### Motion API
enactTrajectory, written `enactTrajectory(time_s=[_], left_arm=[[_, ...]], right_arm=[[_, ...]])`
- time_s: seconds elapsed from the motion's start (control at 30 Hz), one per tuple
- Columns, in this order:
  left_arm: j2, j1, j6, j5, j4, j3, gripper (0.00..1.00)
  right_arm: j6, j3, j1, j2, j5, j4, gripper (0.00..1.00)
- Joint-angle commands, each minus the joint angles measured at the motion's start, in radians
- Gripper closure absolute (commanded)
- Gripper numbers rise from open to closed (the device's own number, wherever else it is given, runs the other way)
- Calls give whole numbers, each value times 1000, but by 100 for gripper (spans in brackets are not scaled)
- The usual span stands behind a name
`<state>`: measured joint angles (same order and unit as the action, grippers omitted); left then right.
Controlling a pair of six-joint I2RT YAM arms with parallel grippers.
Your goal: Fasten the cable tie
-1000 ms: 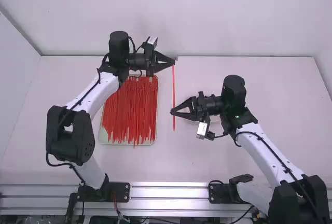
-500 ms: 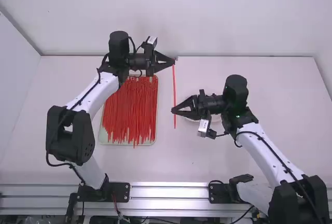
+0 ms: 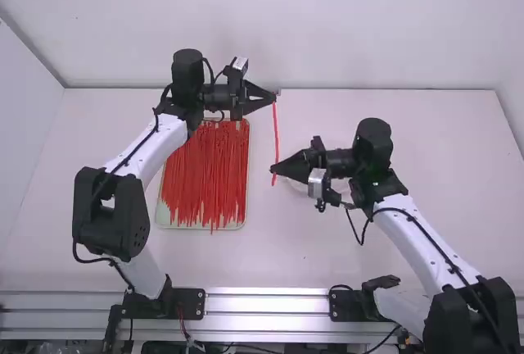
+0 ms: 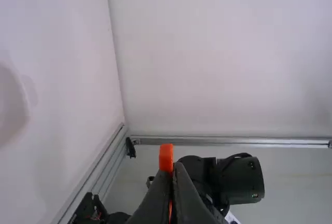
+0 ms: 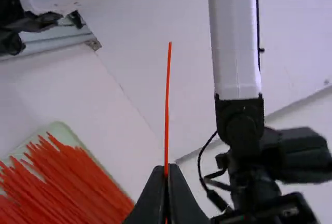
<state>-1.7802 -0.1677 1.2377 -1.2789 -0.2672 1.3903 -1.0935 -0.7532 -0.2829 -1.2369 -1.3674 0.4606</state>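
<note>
A single red cable tie [image 3: 275,137] hangs between both grippers, above the table beside the tray. My left gripper [image 3: 270,100] is shut on its far end; the left wrist view shows the orange tip [image 4: 166,156] sticking out past the closed left gripper [image 4: 171,175]. My right gripper [image 3: 275,170] is shut on the tie's near end. In the right wrist view the strap [image 5: 167,105] rises straight out of the closed right gripper [image 5: 166,169].
A pale tray [image 3: 160,216] left of the tie holds a heap of several red cable ties [image 3: 205,174], whose heap [image 5: 62,182] also shows in the right wrist view. The left arm [image 5: 236,37] stands behind the strap. A pale dish lies on the white table to the right.
My right gripper was already shut at the tie's lower end; it has turned and shifted a little, still shut. The left gripper has held still with the top end.
</note>
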Motion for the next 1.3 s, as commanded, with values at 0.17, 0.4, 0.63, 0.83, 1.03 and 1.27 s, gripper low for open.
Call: enactTrajectory(time_s=[0.17,0.4,0.63,0.83,1.03,1.27], left_arm=[[2,-2,-15,-19,-3,24,98],[2,-2,-42,-19,-3,24,98],[2,-2,-124,24,-3,24,98],[2,-1,-259,40,-25,24,98],[2,-3,-384,4,-216,24,98],[2,-2,-500,4,-412,24,98]], right_arm=[[189,-31,-14,1,37,4,100],[247,-31,-12,1,-27,-19,100],[523,-31,-13,1,24,92,100],[1116,-31,-13,1,38,494,100],[1588,-31,-13,1,185,709,100],[1954,-33,-13,2,271,685,100]])
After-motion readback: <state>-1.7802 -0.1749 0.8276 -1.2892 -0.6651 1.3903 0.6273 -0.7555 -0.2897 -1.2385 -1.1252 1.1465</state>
